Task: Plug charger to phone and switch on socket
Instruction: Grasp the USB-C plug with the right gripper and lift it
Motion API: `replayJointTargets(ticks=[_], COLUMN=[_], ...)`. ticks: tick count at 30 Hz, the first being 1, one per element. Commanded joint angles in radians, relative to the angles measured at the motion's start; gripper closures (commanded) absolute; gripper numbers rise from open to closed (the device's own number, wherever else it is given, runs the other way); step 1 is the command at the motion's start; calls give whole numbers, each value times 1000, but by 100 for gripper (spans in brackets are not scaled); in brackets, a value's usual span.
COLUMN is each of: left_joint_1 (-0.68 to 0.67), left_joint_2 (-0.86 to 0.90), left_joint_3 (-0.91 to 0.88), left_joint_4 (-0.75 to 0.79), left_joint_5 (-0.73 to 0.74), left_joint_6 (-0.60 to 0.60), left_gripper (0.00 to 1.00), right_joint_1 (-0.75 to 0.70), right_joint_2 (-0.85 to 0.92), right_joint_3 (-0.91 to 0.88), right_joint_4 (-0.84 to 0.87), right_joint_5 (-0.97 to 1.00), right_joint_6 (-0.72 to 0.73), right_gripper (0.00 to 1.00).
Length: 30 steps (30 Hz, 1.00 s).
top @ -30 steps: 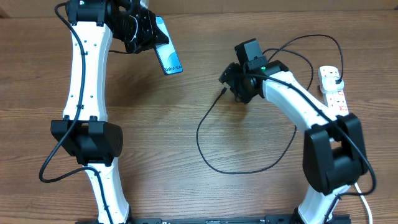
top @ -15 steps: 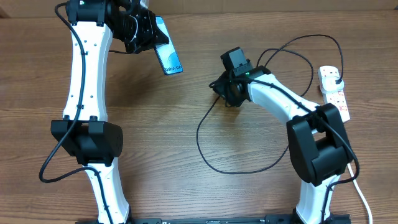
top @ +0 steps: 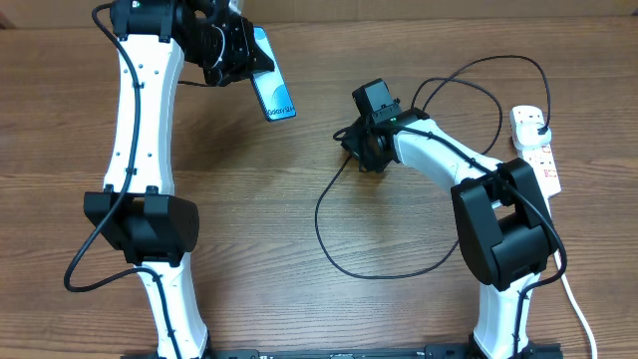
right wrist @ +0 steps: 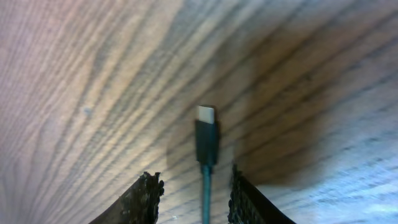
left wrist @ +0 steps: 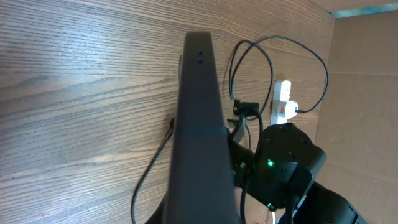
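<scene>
Btwn phone [top: 272,90] & socket [top: 536,150], right claw [right wrist: 194,186] straddles charger tip [right wrist: 206,134], w/o touching.

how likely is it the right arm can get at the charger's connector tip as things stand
Probably yes: the right arm is down at the table, its open jaws either side of the charger just behind the connector, with nothing in between.

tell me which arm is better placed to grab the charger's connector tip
Right: the right pincer, open, straddles the thin black charger cable's connector tip on the wooden table. The left pincer is shut on the slim blue-screened phone.
</scene>
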Motion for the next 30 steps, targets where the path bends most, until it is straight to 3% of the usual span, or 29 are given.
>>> replayJointTargets(ticks=[1, 12, 19, 30], left_joint_1=[-8, -8, -8, -7], left_joint_2=[-21, -21, -21, -21], left_joint_3=[21, 21, 21, 21], left_joint_4=[2, -6, -6, -6], left_joint_5=[16, 16, 16, 16], left_joint_6=[19, 20, 20, 20], left_gripper=[96, 96, 96, 96], right_joint_1=[4, 16, 15, 15], right_joint_2=[11, 83, 95, 94], right_joint_3=[-7, -7, -7, 1], right_joint_4=[8, 10, -1, 47], right_joint_5=[0, -1, 0, -101], right_joint_6=[8, 34, 20, -314], right_gripper=[62, 63, 76, 96])
